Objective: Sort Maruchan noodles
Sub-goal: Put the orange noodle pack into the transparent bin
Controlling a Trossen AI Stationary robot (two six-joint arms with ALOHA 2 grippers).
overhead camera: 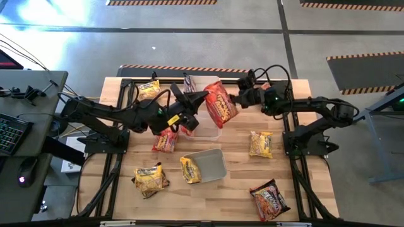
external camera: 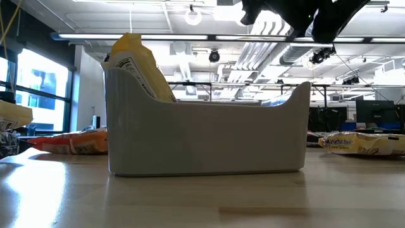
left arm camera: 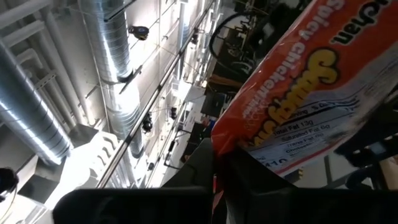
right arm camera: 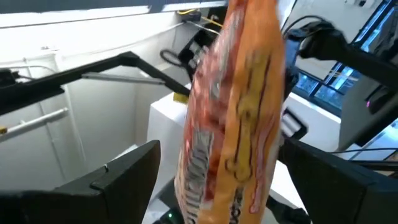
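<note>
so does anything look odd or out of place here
One red packet is held in the air over the far clear tub, pinched by the left hand, with the open right hand around its other end. A yellow packet leans out of the near tub.

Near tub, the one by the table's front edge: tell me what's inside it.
One yellow noodle packet leans inside the tub at one end. The bare floor shows beside it; anything beneath the packet is covered.
</note>
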